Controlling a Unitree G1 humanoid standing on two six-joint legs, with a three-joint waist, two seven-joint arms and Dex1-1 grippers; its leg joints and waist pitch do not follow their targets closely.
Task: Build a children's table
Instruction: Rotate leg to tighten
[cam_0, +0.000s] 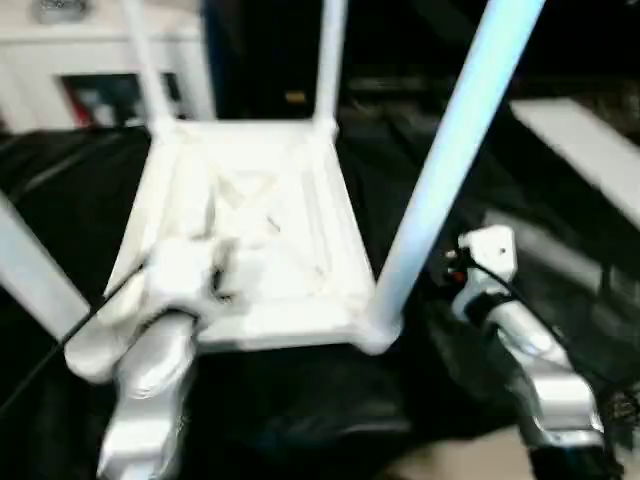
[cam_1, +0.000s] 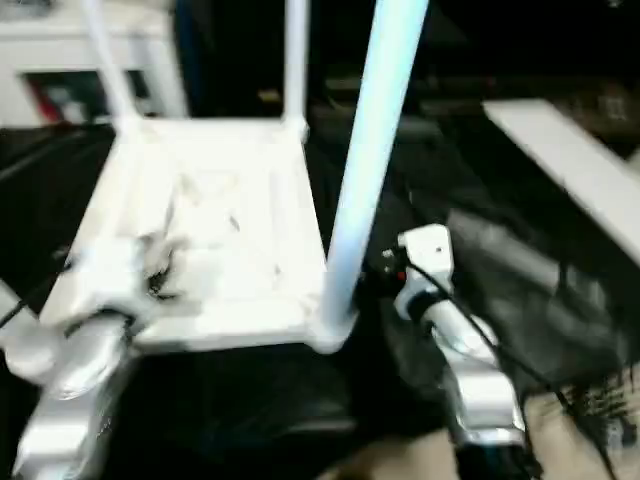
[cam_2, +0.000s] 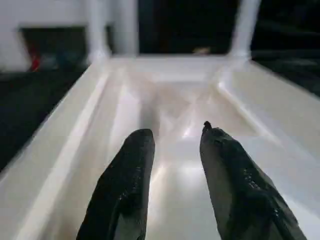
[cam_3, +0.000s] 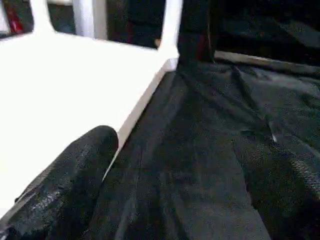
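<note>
A black cloth (cam_0: 300, 400) is lying spread over the work surface, wrinkling in folds. A white cabinet (cam_0: 60, 60) is standing at the far left with something red showing inside it. A white board (cam_0: 590, 150) is lying well off to the right.

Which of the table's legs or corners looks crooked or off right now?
Nothing clearly off. The tabletop lies underside up on the black cloth, with legs standing in its corner sockets; the near right leg leans in this view, which may be camera perspective. The left gripper hovers over the underside.
</note>
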